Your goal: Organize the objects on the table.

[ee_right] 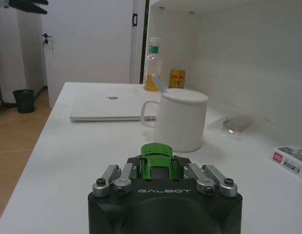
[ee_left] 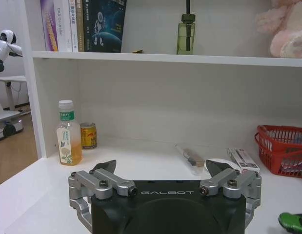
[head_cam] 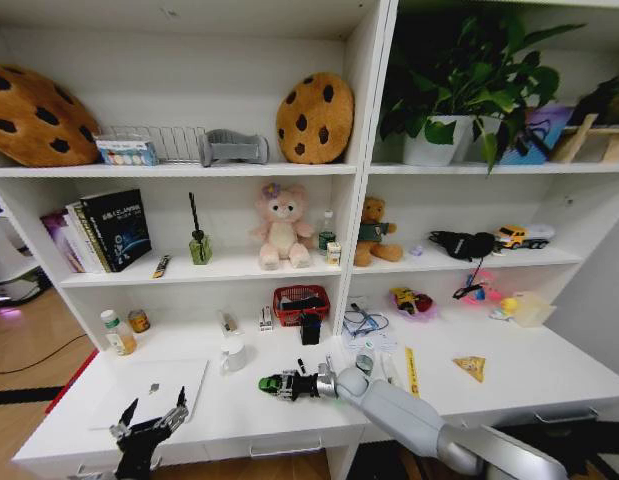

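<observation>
Green toy car sits pinched in the right claw, one car, held low over the white surface near its front middle. In the right wrist view the car lies with its long axis along the claw's reach, roof up, one end pointing out toward the white mug; which end is the front I cannot tell. In the head view that axis runs toward the robot's left. The right claw fingers are closed against the car's sides.

One silver laptop lies flat and shut on the surface's left part, well apart from the car. One mug stands between them, nearer the shelf. One bottle and one small can stand side by side at the back left.

Left claw hangs at the surface's front edge by the laptop, fingers spread wide, holding nothing; the same spread shows in its wrist view.
</observation>
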You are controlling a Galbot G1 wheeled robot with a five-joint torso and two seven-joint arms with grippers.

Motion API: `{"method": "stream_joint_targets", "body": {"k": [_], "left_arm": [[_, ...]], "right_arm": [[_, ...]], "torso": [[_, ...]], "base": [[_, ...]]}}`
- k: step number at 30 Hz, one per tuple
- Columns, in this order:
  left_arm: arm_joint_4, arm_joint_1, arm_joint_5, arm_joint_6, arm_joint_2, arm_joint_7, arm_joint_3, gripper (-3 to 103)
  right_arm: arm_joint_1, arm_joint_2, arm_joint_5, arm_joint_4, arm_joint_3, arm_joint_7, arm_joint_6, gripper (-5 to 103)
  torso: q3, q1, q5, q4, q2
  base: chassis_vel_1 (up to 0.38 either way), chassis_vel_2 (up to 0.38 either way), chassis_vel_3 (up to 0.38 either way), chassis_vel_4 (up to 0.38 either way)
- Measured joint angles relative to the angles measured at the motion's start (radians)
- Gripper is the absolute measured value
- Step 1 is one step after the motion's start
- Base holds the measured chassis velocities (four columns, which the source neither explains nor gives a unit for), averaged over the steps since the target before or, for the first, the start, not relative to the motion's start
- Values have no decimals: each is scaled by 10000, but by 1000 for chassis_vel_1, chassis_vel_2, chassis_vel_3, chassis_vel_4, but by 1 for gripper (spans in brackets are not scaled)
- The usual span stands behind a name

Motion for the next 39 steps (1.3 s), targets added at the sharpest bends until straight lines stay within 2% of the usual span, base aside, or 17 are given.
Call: {"method": "stream_joint_targets", "body": {"k": [1, 5, 9, 12, 19, 23, 28, 29, 30, 31, 35, 37, 38, 39], "left_arm": [[0, 0, 0, 0, 0, 0, 0, 100], [77, -13, 59, 0, 8, 5, 93, 100], [118, -35, 73, -1, 29, 5, 106, 100], [159, -96, 93, -2, 72, 5, 138, 100], [170, -22, 393, -77, -23, 18, 354, 100], [194, 12, 603, -160, -54, 60, 383, 100], [244, 18, 670, -203, -81, 83, 431, 100], [285, 22, 730, -230, -122, 88, 517, 100], [301, 19, 743, -248, -125, 90, 535, 100], [301, 19, 743, -248, -125, 90, 535, 100], [327, -2, 733, -284, -109, 89, 519, 100], [333, -7, 731, -294, -107, 89, 518, 100], [356, -27, 729, -331, -104, 87, 520, 100], [356, -27, 729, -331, -104, 87, 520, 100]], "right_arm": [[0, 0, 0, 0, 0, 0, 0, 36], [103, -976, 319, 1383, 754, 99, -147, 36], [115, -1355, 379, 1931, 1132, 155, -154, 36], [210, -1937, 771, 2866, 1591, 167, -250, 36], [473, -2106, 1707, 3822, 2522, 85, -721, 36], [1151, -1799, 1629, 3800, 2772, -192, -905, 36], [2133, -1408, 1825, 3432, 2474, -78, -990, 36], [3103, -668, 2011, 2834, 2103, 312, -1297, 36], [3379, -332, 2048, 2619, 1979, 511, -1402, 36], [3379, -332, 2048, 2619, 1979, 511, -1402, 36], [4107, 944, 2339, 1994, 1484, 1572, -2230, 36], [4147, 1124, 2355, 1902, 1460, 1756, -2342, 36], [4207, 1602, 2396, 1641, 1440, 2295, -2606, 36], [4207, 1602, 2396, 1641, 1440, 2295, -2606, 36]], "torso": [[0, 0, 0, 0, 0], [0, 0, -2, -3, 0], [0, 0, -1, -2, 0], [-1, 0, -2, -4, 0], [0, 0, 0, -2, 1], [0, 0, -1, 0, 0], [0, 0, -1, -3, 0], [0, 0, -3, -1, 0], [0, 1, -3, -1, 0], [0, 1, -3, -1, 0], [0, 0, -5, -2, 0], [0, 1, -5, -1, 0], [0, 1, -5, 3, 0], [0, 1, -5, 3, 0]], "base": [[0, 0, 0, 0], [0, 0, 0, 0], [0, 0, 0, 0], [0, 0, 0, 0], [0, 0, 0, 0], [0, 0, 0, 0], [0, 0, 0, 0], [0, 0, 0, 0], [0, 0, 0, 0], [0, 0, 0, 0], [0, 0, 0, 0], [0, 0, 0, 0], [0, 0, 0, 0], [0, 0, 0, 0]]}}
